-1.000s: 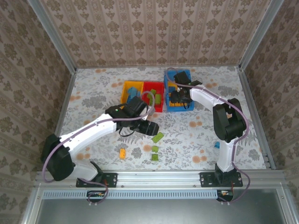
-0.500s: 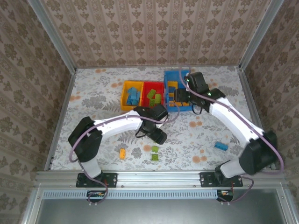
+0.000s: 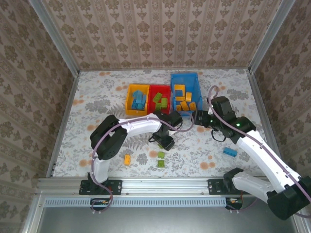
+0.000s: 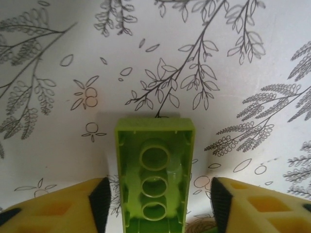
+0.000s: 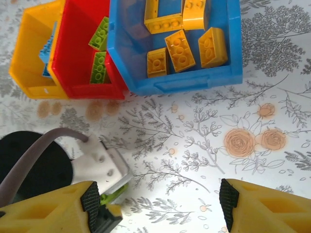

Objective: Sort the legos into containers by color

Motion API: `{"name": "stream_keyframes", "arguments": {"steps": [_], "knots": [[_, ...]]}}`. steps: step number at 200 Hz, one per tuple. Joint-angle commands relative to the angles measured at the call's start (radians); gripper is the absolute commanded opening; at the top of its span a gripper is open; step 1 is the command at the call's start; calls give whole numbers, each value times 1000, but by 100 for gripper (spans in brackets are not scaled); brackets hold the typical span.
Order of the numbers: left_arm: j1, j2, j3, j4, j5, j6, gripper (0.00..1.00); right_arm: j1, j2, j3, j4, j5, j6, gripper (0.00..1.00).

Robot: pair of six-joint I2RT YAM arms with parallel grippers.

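A green lego (image 4: 154,165) lies hollow side up on the table between the pads of my left gripper (image 4: 160,206), which is open with a gap on each side of the brick. From above, that left gripper (image 3: 166,141) covers the brick. My right gripper (image 5: 158,204) is open and empty above bare table, just in front of the bins; from above, the right gripper (image 3: 197,119) is near the blue bin (image 3: 192,82). The blue bin (image 5: 184,85) holds orange legos (image 5: 180,50), the red bin (image 5: 87,90) green ones, the yellow-orange bin (image 5: 29,73) blue ones.
Loose on the table are an orange lego (image 3: 127,159), two green legos (image 3: 161,159) near the front edge, and a blue lego (image 3: 230,151) at the right. The red bin (image 3: 159,88) and yellow-orange bin (image 3: 129,99) stand side by side behind the left arm.
My right gripper has pulled back out of the blue bin and up, to high above the table by its front right corner. The left gripper has settled over the green lego and its jaws have narrowed.
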Motion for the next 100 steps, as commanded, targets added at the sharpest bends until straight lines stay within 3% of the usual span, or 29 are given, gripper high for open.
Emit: {"name": "stream_keyframes", "arguments": {"steps": [1, 23, 58, 100], "knots": [[-4, 35, 19, -36, 6, 12, 49, 11, -59, -24, -15, -89, 44, 69], [-5, 32, 8, -22, 8, 0, 41, 11, -84, -30, -33, -104, 55, 69], [6, -19, 17, -29, -31, -19, 37, 11, -98, -17, -51, -110, 46, 68], [137, -120, 155, -107, -29, -56, 35, 11, -101, 20, -21, -127, 16, 67]]}}
